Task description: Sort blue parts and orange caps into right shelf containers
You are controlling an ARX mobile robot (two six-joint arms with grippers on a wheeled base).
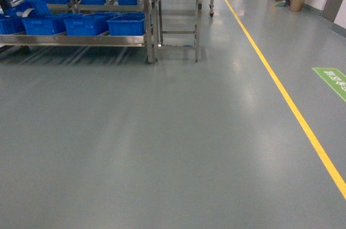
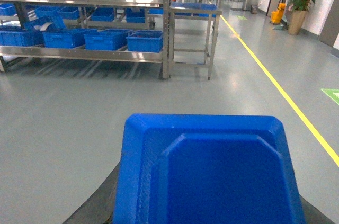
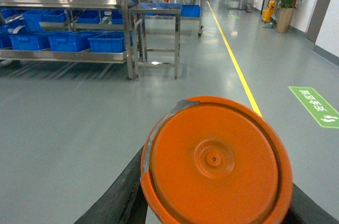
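Holding blue part (image 2: 212,176) — left end effector | orange cap (image 3: 216,161) face-up — right end effector

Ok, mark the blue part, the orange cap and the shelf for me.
blue part (image 2: 212,171): left wrist view, on its recessed middle face.
orange cap (image 3: 214,159): right wrist view, on its centre hub.
shelf (image 1: 73,39): head view, on the lower front rail.

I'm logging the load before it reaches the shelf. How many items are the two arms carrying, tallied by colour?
blue part, at the left wrist: 1
orange cap, at the right wrist: 1
Total: 2
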